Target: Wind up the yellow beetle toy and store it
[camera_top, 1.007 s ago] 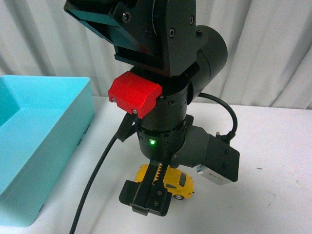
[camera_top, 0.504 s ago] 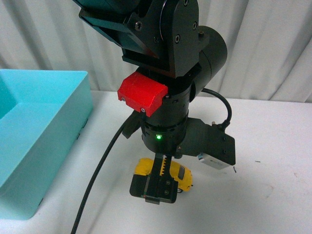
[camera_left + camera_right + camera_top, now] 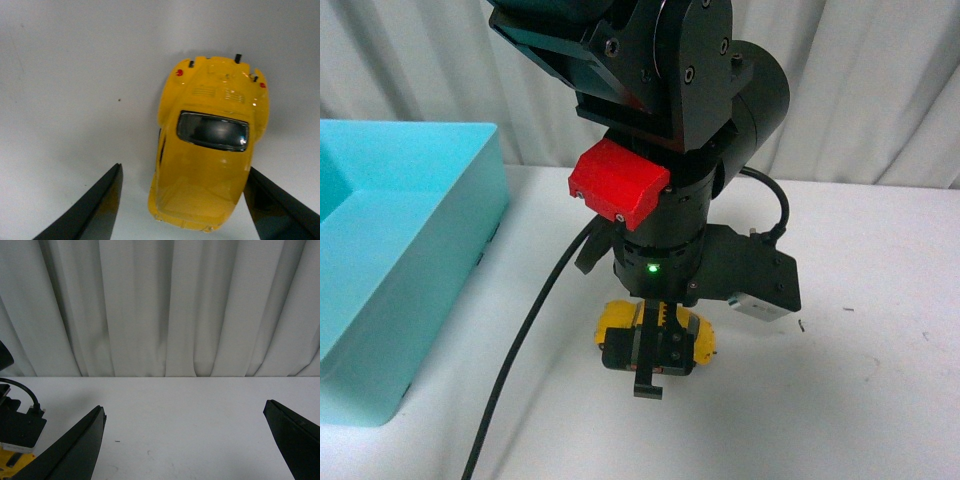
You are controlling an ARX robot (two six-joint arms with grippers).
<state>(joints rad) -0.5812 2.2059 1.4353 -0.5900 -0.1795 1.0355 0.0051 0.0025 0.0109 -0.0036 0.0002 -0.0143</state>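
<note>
The yellow beetle toy [image 3: 210, 150] sits on the white table, its dark window and rounded roof showing in the left wrist view. My left gripper [image 3: 184, 169] is open and straddles it. One dark finger [image 3: 95, 210] stands well off one flank, and the other finger [image 3: 275, 205] is close against the opposite flank. From the front, the left gripper [image 3: 655, 355] hangs low over the toy [image 3: 612, 320] and hides most of it. My right gripper [image 3: 184, 406] is open above bare table, holding nothing. A yellow sliver of the toy [image 3: 12, 462] shows at the edge of the right wrist view.
A turquoise bin [image 3: 410, 250] stands at the table's left, its open top facing up. A black cable [image 3: 520, 360] trails from the left arm toward the front edge. White curtains [image 3: 160, 305] close off the back.
The left arm has come down and turned over the toy. Its open gripper now sits lower, squarely across the yellow body.
</note>
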